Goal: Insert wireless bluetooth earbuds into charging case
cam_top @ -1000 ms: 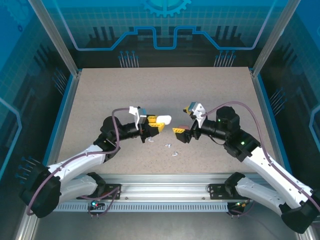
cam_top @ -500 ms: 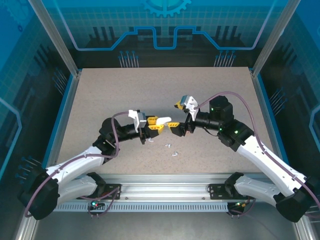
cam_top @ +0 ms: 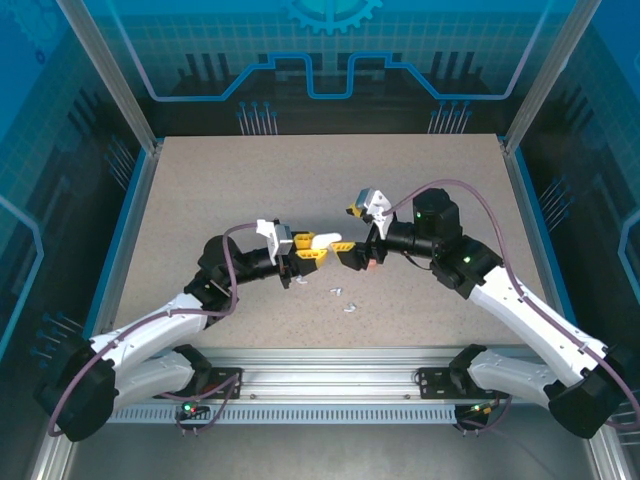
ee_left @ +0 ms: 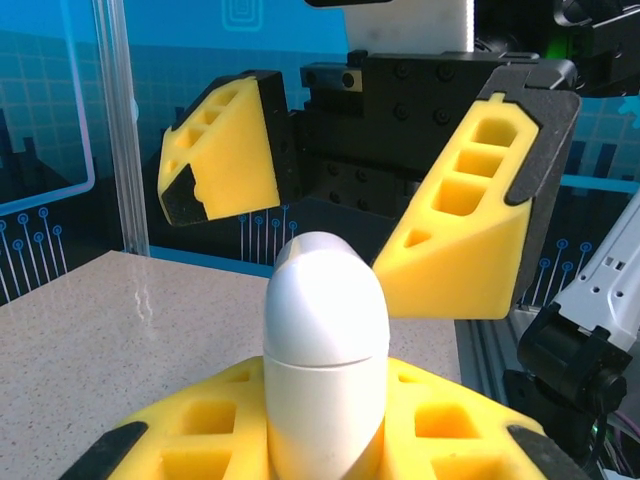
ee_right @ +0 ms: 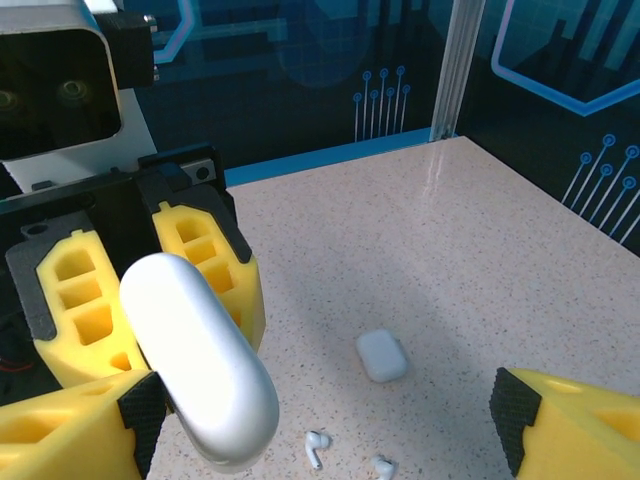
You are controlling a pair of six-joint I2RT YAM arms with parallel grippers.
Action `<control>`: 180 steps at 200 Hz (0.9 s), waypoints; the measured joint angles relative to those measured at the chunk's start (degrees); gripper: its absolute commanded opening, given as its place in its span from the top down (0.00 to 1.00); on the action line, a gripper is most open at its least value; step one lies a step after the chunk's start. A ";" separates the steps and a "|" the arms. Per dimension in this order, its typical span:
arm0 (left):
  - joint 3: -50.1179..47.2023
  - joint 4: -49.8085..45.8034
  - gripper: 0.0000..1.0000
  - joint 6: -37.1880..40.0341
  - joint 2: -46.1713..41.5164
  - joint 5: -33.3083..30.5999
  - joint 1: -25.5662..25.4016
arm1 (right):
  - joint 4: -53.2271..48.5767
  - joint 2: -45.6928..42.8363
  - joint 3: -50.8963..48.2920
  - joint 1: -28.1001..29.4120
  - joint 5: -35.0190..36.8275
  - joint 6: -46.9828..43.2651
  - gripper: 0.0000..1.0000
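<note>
My right gripper (cam_top: pixel 357 258) has swung in since a second ago, jaws wide, empty, now flanking the tip of the charging case (ee_left: pixel 325 330). Case lid shut, clamped in my left gripper (cam_top: pixel 308 254). Earbuds (ee_right: pixel 318 447) loose on the table (cam_top: pixel 200 200); opening the lid looks next.

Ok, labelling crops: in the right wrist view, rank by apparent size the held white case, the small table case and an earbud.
1. held white case, largest, though nearness to the camera inflates it
2. small table case
3. earbud, smallest
</note>
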 measured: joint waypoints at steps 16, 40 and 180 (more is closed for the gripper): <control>0.00 0.00 0.99 0.00 0.00 -0.20 0.00 | -0.28 0.09 0.63 0.02 0.55 0.00 0.12; 0.00 -0.15 0.99 0.00 0.00 -0.39 0.00 | -0.42 0.15 1.42 0.02 1.51 0.00 0.12; 0.00 -0.87 0.99 0.11 -0.76 0.07 0.00 | -1.97 -0.90 3.04 -0.68 5.05 2.27 0.07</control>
